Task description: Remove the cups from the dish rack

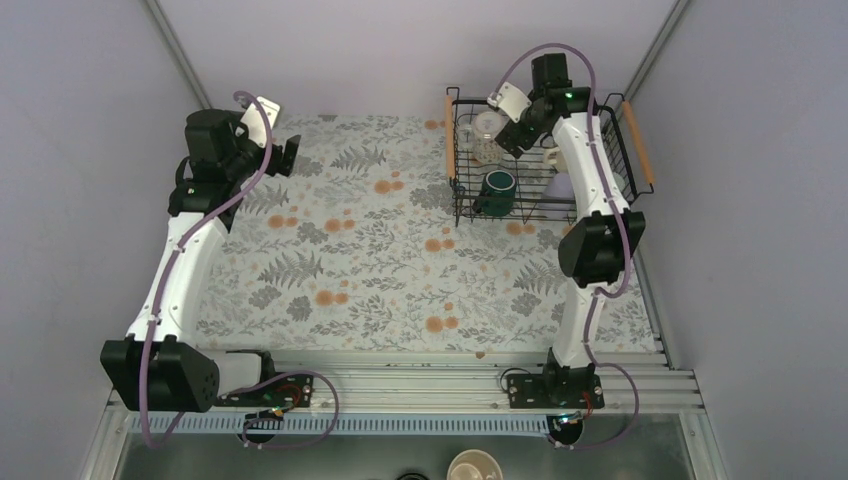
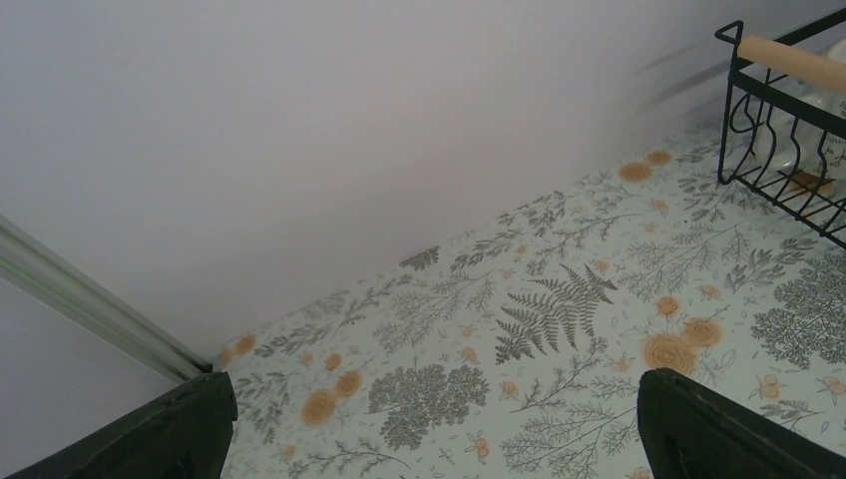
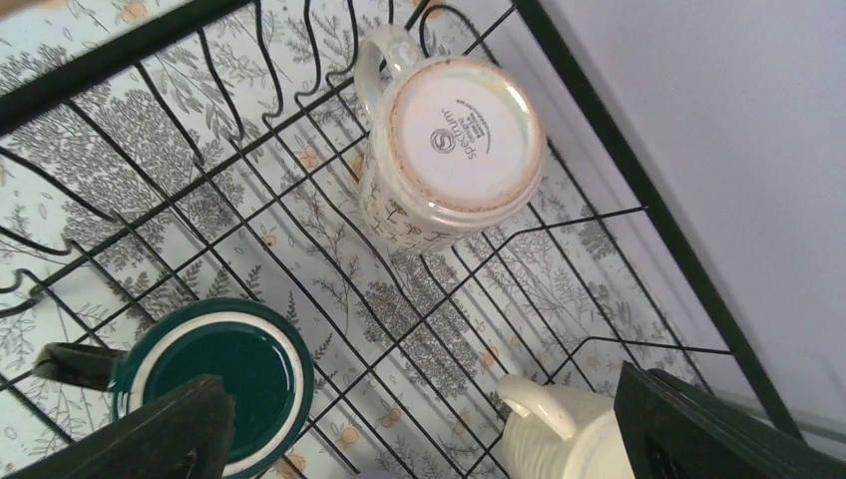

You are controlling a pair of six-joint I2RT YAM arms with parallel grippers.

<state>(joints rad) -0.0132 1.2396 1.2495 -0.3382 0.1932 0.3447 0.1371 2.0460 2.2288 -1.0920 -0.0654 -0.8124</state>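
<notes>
Both jaws wide open, empty; right jaws over rack [image 3: 638, 187], upturned floral mug [image 3: 449, 150] straight ahead between them (left jaws well apart, over desk [image 1: 350, 260])

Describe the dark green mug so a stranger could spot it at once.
Find the black wire dish rack at the table's far right corner. The dark green mug sits in its near left part. It is the only dark cup there; those around it are pale.
</notes>
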